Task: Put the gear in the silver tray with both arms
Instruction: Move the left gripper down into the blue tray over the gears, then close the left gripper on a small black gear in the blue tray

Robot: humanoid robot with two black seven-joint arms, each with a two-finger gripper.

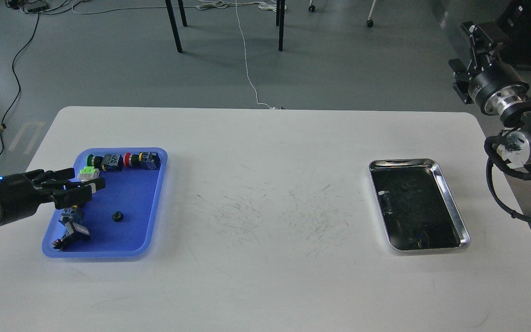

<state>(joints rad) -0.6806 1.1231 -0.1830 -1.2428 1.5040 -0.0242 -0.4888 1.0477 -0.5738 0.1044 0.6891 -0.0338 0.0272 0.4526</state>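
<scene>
The gear (117,216) is a small dark round part lying flat on the floor of the blue tray (155,193), right of the row of pushbutton switches (122,161), touching none of them. Looks light, rigid, prob. plastic or metal; not fragile, but tiny and low, so easy to slip or skid on the smooth tray. Best bet: pinch across the rim from above, fingertips either side. Being round, it has no real long axis; its axle prob. points straight up, teeth too small to make out. Left gripper (83,188) hovers over the tray's left part, fingers spread apart, holding nothing, short of the gear. Silver tray (450,203) sits well apart on the table's right side, long axis running near-to-far. Right gripper (470,39) is raised off past the table's far right corner; fingers spread.
</scene>
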